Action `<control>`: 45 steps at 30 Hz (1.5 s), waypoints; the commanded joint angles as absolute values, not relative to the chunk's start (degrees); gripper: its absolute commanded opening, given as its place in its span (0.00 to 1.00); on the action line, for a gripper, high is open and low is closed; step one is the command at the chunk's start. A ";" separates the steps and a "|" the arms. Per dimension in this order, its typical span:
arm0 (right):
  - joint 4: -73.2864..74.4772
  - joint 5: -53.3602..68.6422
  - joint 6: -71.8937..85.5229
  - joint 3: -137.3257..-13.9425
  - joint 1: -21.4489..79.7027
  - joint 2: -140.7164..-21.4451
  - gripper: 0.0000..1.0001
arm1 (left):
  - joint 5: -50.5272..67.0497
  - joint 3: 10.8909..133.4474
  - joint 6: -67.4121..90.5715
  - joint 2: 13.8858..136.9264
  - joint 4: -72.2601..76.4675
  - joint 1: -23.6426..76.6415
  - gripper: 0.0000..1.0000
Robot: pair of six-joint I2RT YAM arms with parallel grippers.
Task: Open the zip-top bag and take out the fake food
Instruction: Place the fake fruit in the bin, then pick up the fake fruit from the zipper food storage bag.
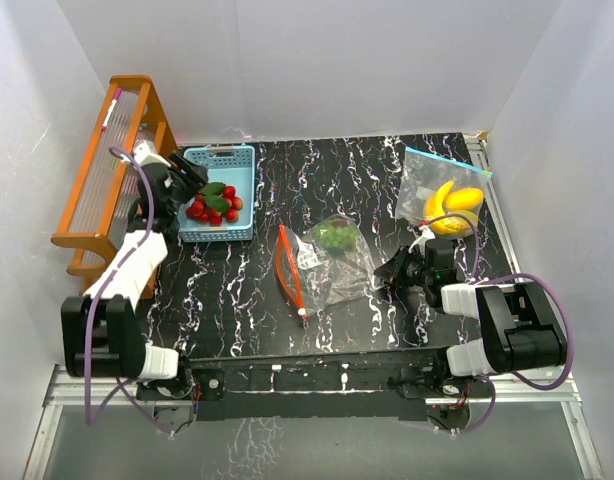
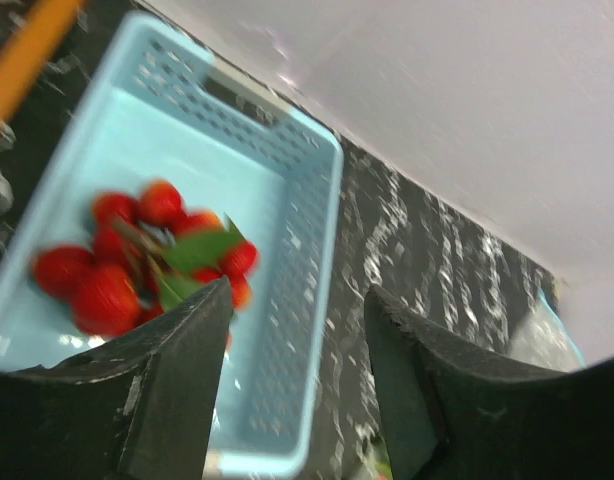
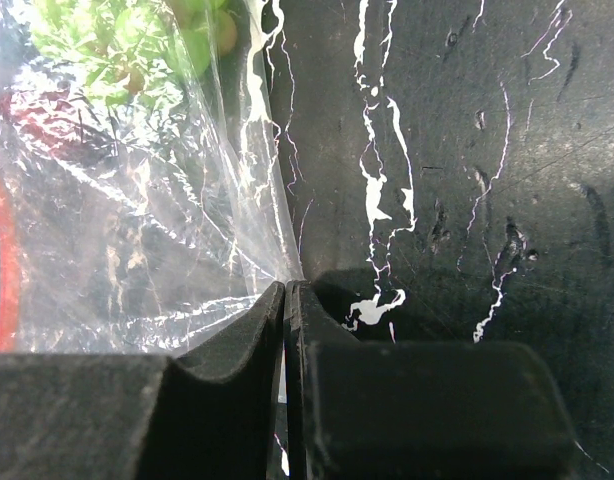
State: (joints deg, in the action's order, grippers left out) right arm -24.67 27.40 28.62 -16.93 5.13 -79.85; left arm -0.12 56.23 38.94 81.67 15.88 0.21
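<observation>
Right of the basket (image 1: 219, 152), my right jaws are pinching shut on the bag's (image 3: 137, 200) slick corner while my left jaws are gaping above that basket, so a tug could be slipping the film free.

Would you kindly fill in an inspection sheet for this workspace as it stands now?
Surface: black marbled table, no spills seen.
Job's things: centre bag lying flat with green grapes inside, its orange zip strip at the left end; second bag at the back right holds bananas; red fruits lie in the blue basket.
Clutter: wooden rack at the left edge.
Grippers: left tool open, above the blue basket; right tool shut on the centre bag's edge.
Cables: purple cable by the left arm, another by the right arm; the right one crosses the banana bag.
Surroundings: white walls on three sides.
</observation>
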 commanded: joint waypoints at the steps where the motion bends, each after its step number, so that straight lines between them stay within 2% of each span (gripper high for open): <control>1: -27.14 28.03 28.45 -17.12 4.77 -78.79 0.08 | -5.02 47.86 36.50 70.85 14.69 9.37 0.47; 5: -26.96 28.06 27.89 -16.48 4.79 -77.38 0.08 | -6.49 37.23 38.78 66.64 17.23 17.71 0.29; 7: -26.68 28.59 27.70 -16.44 4.78 -76.58 0.08 | -5.05 33.29 41.07 65.93 17.90 19.77 0.25; 15: -25.78 29.96 27.64 -16.69 4.91 -74.29 0.08 | -2.32 24.98 47.38 61.58 22.45 26.36 0.21; 23: -23.37 30.71 28.27 -15.56 4.97 -69.90 0.08 | 5.48 26.05 51.27 72.39 31.88 26.78 0.15; 31: -22.30 31.31 28.30 -14.77 5.04 -68.67 0.08 | 7.64 31.11 53.43 82.59 38.49 30.11 0.14; 38: -22.40 31.38 28.76 -13.67 5.19 -66.82 0.08 | 5.14 38.56 50.76 89.93 33.61 34.68 0.16; 45: -20.74 31.80 30.00 -13.23 5.55 -62.36 0.08 | 3.38 43.04 48.03 99.35 31.74 37.04 0.32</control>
State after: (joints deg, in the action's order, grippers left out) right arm -19.84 30.65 28.93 -13.52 5.19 -65.25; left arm 5.13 40.73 50.37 96.95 33.71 35.94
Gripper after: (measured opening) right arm 0.077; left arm 0.265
